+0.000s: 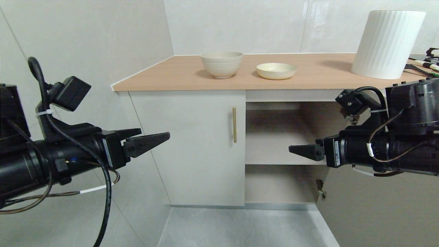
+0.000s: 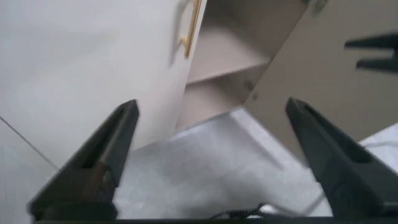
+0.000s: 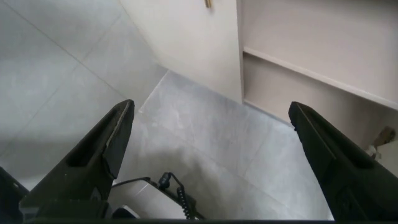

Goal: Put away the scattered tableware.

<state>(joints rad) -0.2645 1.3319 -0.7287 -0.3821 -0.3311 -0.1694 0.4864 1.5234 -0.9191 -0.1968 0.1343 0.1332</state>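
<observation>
Nearest in, both claws are parked low in front of the cabinet with nothing gripped. The left gripper [image 1: 155, 133] is spread wide, and the right gripper [image 1: 292, 149] is splayed just as far, with floor tile, part of the cabinet and some cable seen between the fingers. Just past them, the cabinet's left door [image 1: 192, 147] is shut, gold handle [image 1: 234, 124] and all. The right side is swung open and a bare shelf [image 1: 274, 151] is exposed, so that's presumably where things are meant to be stowed. Further back and higher, the tableware is found on the wooden countertop [image 1: 319, 73]: a deep ribbed bowl [image 1: 222, 64] and, near it toward the robot's right, a shallow dish [image 1: 276, 70], not touching. Both are set well above and beyond the claws, the bowl more on the left gripper's side and the dish more on the right's. Handling-wise, both can be expected to be stiff, smooth and kinda slippery, probably chippable if knocked, and not heavy. The bowl is best pinched at the rim, one finger inside and one outside. The dish is trickier since its lip is so low, so a rim pinch from above is likely needed. Farthest off, a tall white ribbed cylinder [image 1: 387, 43] is stood well apart from the dish.
</observation>
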